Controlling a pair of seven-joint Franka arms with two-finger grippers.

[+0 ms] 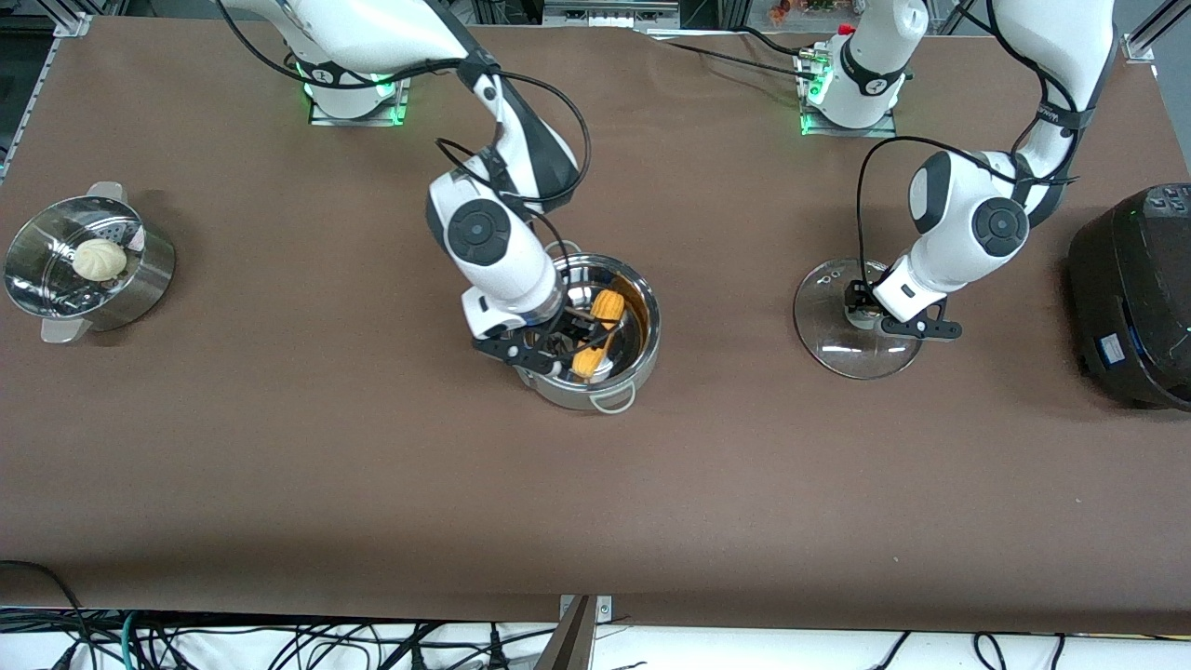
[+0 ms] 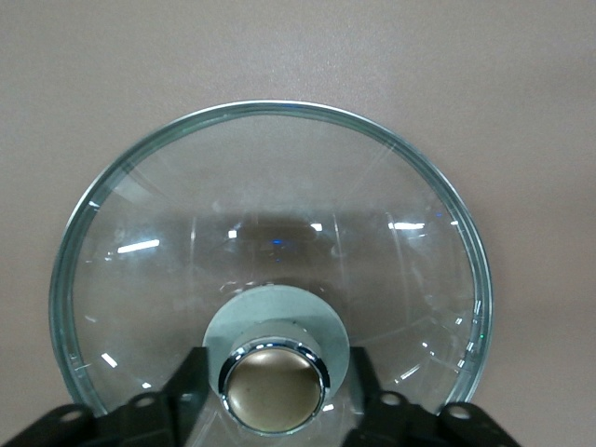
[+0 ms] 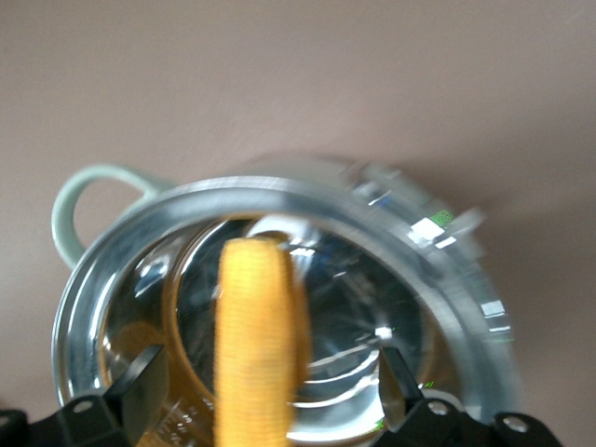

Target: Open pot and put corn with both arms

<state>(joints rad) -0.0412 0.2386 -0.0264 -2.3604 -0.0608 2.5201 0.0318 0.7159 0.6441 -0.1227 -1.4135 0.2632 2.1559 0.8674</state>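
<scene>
The brown table (image 1: pixel 372 484) is carrying everything, and the biggest thing on it is the black cooker (image 1: pixel 1130 293), sitting at the left arm's end. Next in size, the pot (image 1: pixel 642 349) is standing open near the middle of the table, its shiny wall and one pale loop handle (image 1: pixel 616 400) facing the front camera. The glass lid (image 1: pixel 828 349) is lying flat on the table between the pot and the cooker, well apart from both, knob upward. At the right arm's end the steel steamer pot (image 1: pixel 140 279) is sitting with a pale bun (image 1: pixel 99 259) resting on its perforated insert.

The right arm is reaching down over the pot, and the right gripper (image 1: pixel 579 337) is hanging above the rim. In the right wrist view its fingers (image 3: pixel 140 377) are standing wide apart, with the corn (image 3: pixel 256 345) showing between them, touching neither that I can see, so the grip looks released. The corn (image 1: pixel 603 328) is resting in the pot, one end toward the robots and the other toward the front camera.

The left gripper (image 1: pixel 870 314) is sitting low over the middle of the lid. In the left wrist view its fingers (image 2: pixel 191 372) are flanking the tan knob (image 2: pixel 273 391) with a gap on each side, not clenched on it.
</scene>
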